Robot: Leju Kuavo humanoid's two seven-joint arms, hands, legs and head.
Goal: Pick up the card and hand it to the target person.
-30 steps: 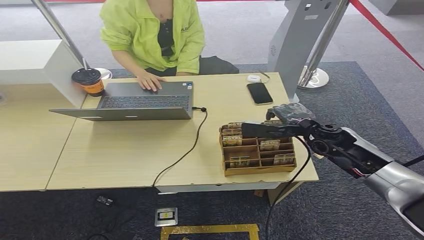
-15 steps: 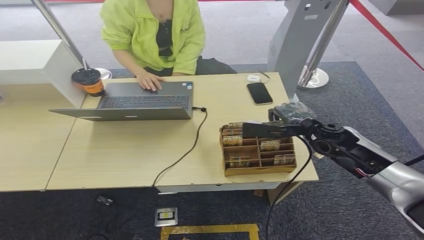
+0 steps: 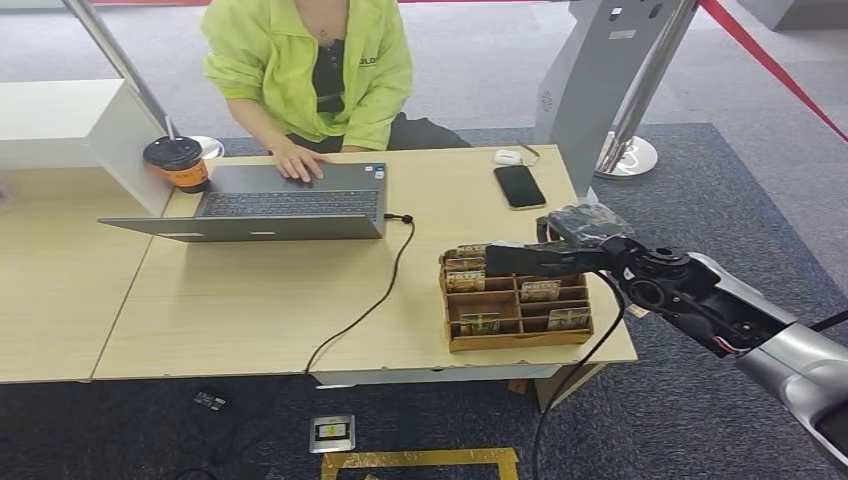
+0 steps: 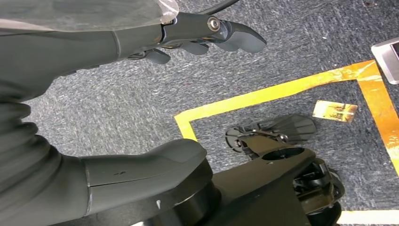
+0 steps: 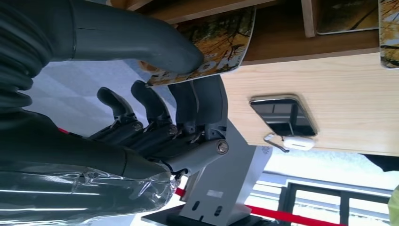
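1. Right hand (image 5: 188, 80) pinches a glossy card printed with autumn trees (image 5: 221, 42) between thumb and fingers, at the far right corner of the compartmented wooden card box (image 3: 515, 335) on the light wood desk (image 3: 250, 310).
2. Left hand (image 4: 188, 35) hangs over grey carpet, fingers loosely apart, holding nothing.
3. Best handling, I judge: keep the pinch firm and draw the card straight up out of its slot, so it does not scrape the box wall or bend.
4. Once clear, carry it over the black smartphone (image 3: 519, 186) towards the person in a lime-green jacket (image 3: 305, 70) seated at the grey laptop (image 3: 290, 205).
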